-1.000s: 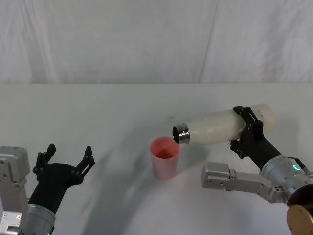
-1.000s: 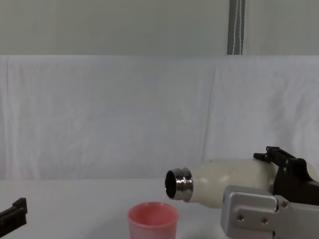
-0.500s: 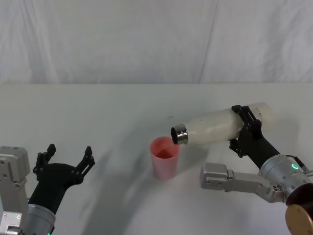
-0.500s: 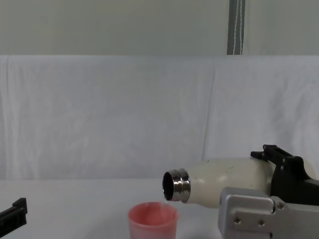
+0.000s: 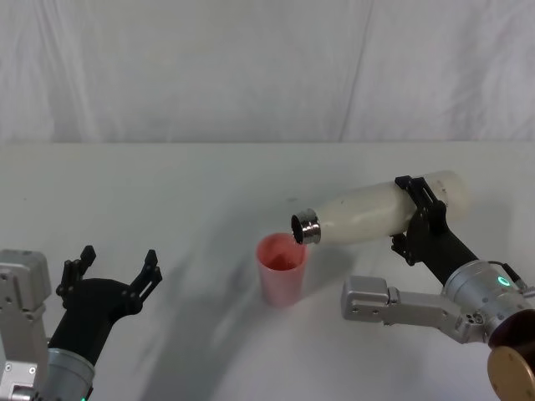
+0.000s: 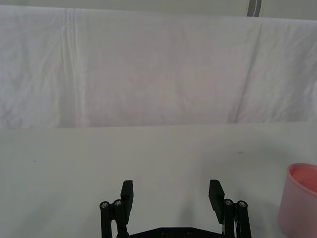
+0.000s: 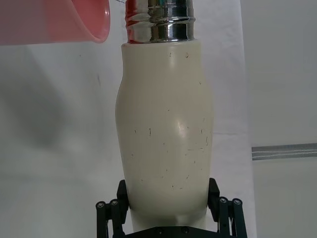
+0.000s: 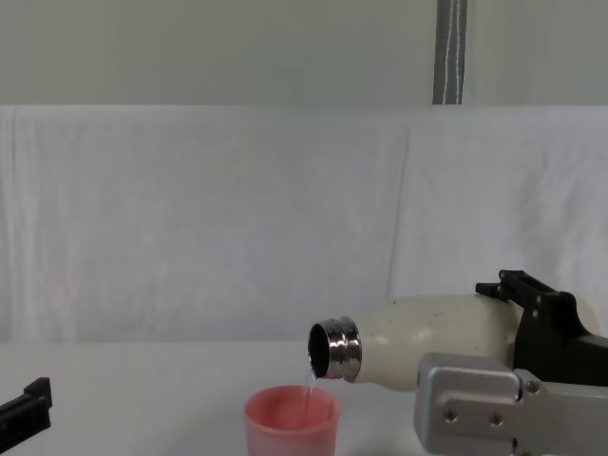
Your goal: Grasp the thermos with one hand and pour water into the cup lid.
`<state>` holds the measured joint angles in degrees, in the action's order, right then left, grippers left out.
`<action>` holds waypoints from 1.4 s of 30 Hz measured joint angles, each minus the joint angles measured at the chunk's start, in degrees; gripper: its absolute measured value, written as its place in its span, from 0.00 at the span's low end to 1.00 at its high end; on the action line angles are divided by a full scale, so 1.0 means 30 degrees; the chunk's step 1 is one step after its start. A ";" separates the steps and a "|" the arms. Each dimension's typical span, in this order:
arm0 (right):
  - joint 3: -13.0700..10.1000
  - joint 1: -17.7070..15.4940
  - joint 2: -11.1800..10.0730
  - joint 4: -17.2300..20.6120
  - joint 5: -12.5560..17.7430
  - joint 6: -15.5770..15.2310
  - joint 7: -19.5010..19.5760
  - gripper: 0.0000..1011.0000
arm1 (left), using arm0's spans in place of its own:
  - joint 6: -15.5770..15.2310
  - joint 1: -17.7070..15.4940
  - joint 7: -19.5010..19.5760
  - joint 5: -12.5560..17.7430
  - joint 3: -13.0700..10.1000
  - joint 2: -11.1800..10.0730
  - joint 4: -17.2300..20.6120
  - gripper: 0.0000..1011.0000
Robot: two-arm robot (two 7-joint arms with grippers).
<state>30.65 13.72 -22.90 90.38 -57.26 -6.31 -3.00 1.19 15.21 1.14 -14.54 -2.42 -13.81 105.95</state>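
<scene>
Since the frames a second ago, the thermos [image 5: 368, 215] has tipped a little further, its steel neck now further left and closer to the cup lid [image 5: 281, 269], and a thin stream of water [image 8: 310, 379] runs from the mouth into the cup, where none showed before. Right gripper [image 5: 418, 219] clamps the thermos near its base end, black fingers [image 7: 214, 194] pressed against both sides of the cream body as seen in the right wrist view. Thermos lies nearly horizontal above the table [image 5: 167, 200], neck pointing toward the robot's left and slightly down, base end raised at the right. In the head view the open mouth sits just over the far-right part of the pink rim, not touching it. Chest view shows the neck just above and slightly right of the cup, with a clear gap between steel and rim bridged by the stream. Cup lid stands upright on the white table, roughly centre of the workspace. Fill level inside the cup cannot be judged. Left gripper [image 5: 113, 271] rests low at the robot's left, well apart from the cup, fingers [image 6: 127, 190] spread wide with nothing between them; the cup's edge shows at the side of the left wrist view. White cloth backdrop [image 5: 251, 67] hangs behind the table.
</scene>
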 joint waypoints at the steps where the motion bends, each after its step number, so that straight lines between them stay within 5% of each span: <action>1: 0.0000 0.0002 0.0002 -0.0002 0.0007 0.0002 0.0000 0.95 | 0.0000 0.0000 0.0000 0.0000 0.0001 0.0001 0.0000 0.99; 42: -0.0037 -0.0067 -0.0050 0.0022 0.0137 0.0026 -0.0004 0.95 | 0.0000 0.0000 0.0000 0.0000 0.0000 0.0001 0.0000 0.99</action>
<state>30.54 13.51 -23.05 90.45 -56.84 -6.23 -3.01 1.19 15.21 1.14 -14.54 -2.42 -13.80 105.95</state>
